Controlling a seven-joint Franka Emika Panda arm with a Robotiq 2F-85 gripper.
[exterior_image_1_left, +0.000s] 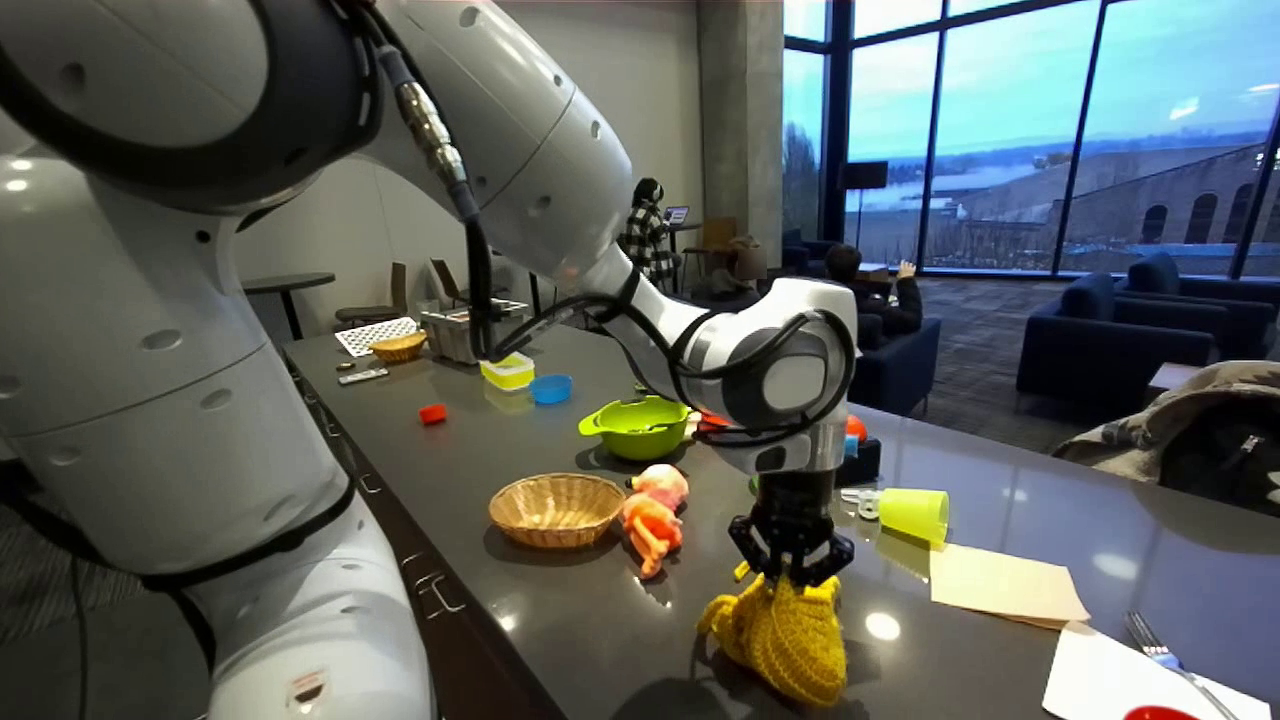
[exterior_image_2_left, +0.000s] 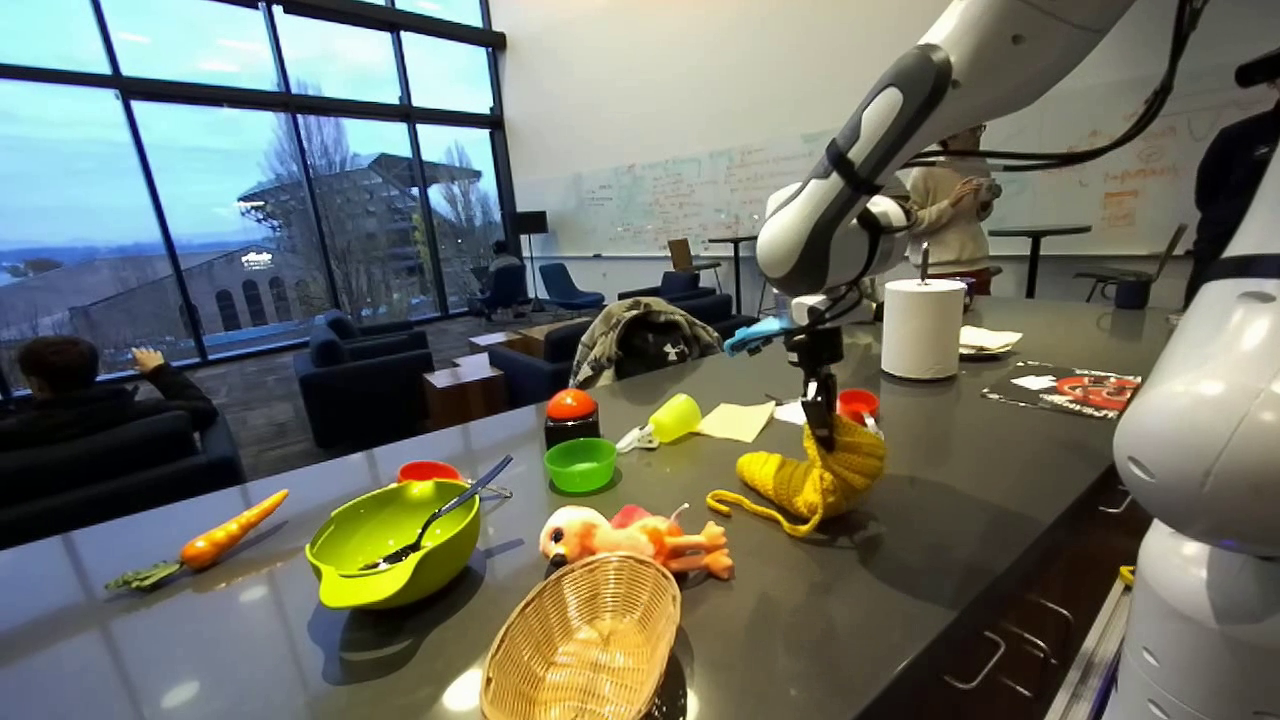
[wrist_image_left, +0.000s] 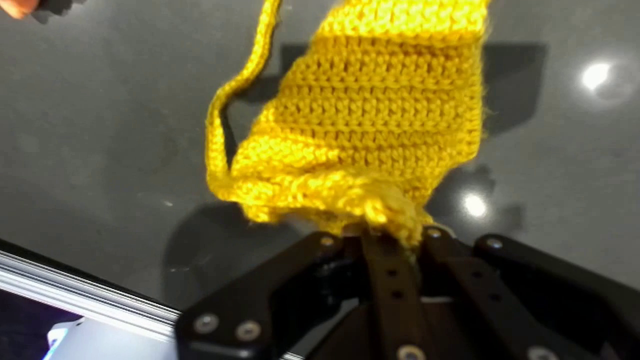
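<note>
A yellow knitted bootie-like piece (exterior_image_1_left: 790, 645) with a thin strap is under my gripper (exterior_image_1_left: 790, 572). It also shows in an exterior view (exterior_image_2_left: 790, 485) and fills the upper middle of the wrist view (wrist_image_left: 385, 110). The black gripper, seen too in an exterior view (exterior_image_2_left: 821, 440) and in the wrist view (wrist_image_left: 382, 237), points down. Its fingers are closed on the piece's upper edge, with a fold of yarn pinched between them. The piece hangs below the fingers at the table top; I cannot tell if its whole underside touches. The fingertips are partly hidden by the yarn.
A wicker basket (exterior_image_2_left: 590, 650) and an orange-pink plush toy (exterior_image_2_left: 640, 540) lie nearby. A green bowl (exterior_image_1_left: 640, 437), a yellow-green cup (exterior_image_1_left: 915, 515), a paper sheet (exterior_image_1_left: 1005, 585) and a fork (exterior_image_1_left: 1150, 640) are around. A paper roll (exterior_image_2_left: 922, 330) stands behind. The table edge with drawers (exterior_image_1_left: 450, 590) is close.
</note>
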